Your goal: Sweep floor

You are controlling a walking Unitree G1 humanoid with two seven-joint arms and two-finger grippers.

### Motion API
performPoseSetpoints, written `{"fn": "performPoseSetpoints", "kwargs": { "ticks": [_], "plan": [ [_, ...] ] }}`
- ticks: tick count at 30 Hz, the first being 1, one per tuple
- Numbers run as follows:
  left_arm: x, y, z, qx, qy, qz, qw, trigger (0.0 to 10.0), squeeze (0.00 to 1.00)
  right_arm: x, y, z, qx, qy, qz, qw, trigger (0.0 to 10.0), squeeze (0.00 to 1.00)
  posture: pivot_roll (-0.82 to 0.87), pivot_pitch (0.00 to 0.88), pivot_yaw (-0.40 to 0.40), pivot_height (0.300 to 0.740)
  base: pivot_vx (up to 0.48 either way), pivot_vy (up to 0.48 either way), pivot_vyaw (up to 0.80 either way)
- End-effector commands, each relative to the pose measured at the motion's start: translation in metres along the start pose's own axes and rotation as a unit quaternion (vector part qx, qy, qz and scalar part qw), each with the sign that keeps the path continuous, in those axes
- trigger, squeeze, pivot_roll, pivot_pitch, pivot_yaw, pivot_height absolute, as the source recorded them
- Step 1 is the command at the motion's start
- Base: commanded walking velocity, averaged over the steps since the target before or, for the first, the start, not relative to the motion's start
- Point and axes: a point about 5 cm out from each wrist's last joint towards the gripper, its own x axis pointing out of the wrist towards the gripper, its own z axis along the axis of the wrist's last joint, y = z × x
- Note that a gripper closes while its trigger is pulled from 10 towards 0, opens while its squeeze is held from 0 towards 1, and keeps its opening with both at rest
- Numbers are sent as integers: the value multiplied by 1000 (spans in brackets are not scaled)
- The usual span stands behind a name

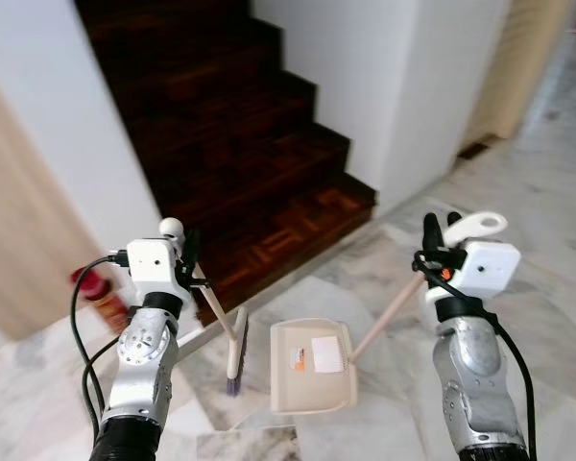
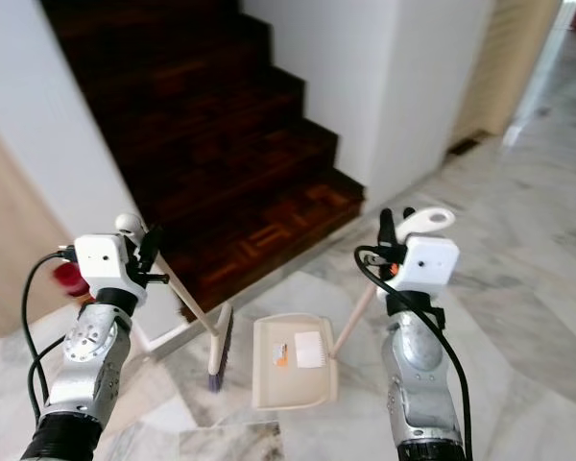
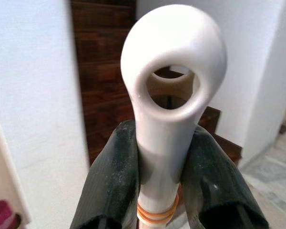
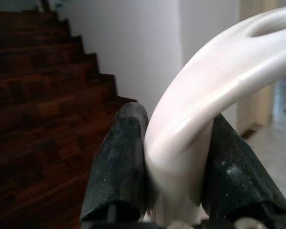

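Note:
My left gripper (image 1: pixel 184 252) is shut on the cream broom handle (image 3: pixel 169 105) near its ringed top end. The handle slants down to the broom head (image 1: pixel 236 357), whose purple bristles rest on the marble floor (image 1: pixel 547 230). Just right of the brush lies the cream dustpan (image 1: pixel 312 367), flat on the floor with a white sticker inside it. Its long handle (image 1: pixel 389 312) rises to my right gripper (image 1: pixel 440 240), which is shut on the looped grip (image 4: pixel 214 86).
A dark wooden staircase (image 1: pixel 240 144) climbs straight ahead, its lowest step close to the broom. White walls (image 1: pixel 384 86) flank it. A red object (image 1: pixel 91 283) stands by the left wall. Open marble floor runs off to the right toward a hallway.

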Motion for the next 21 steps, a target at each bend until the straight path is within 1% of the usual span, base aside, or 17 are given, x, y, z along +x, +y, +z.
{"fn": "performPoseSetpoints", "kwargs": {
  "ticks": [1, 9, 21],
  "plan": [
    [4, 0, 12, 2, -27, -5, 1000, 10000, 0, 5, 6, 13, 3, -32, 8, 999, 10000, 0, -68, 0, 9, 740, 0, 0, 800],
    [3, 1, 12, 5, -24, -2, 1000, 10000, 0, 6, 6, 13, 4, -31, 9, 999, 10000, 0, -63, 0, 7, 740, 0, 0, 800],
    [3, 1, 13, 5, -24, 1, 1000, 10000, 0, 7, 6, 14, 4, -30, 8, 999, 10000, 0, -59, 29, 4, 740, 0, 0, 800]
  ]
}}
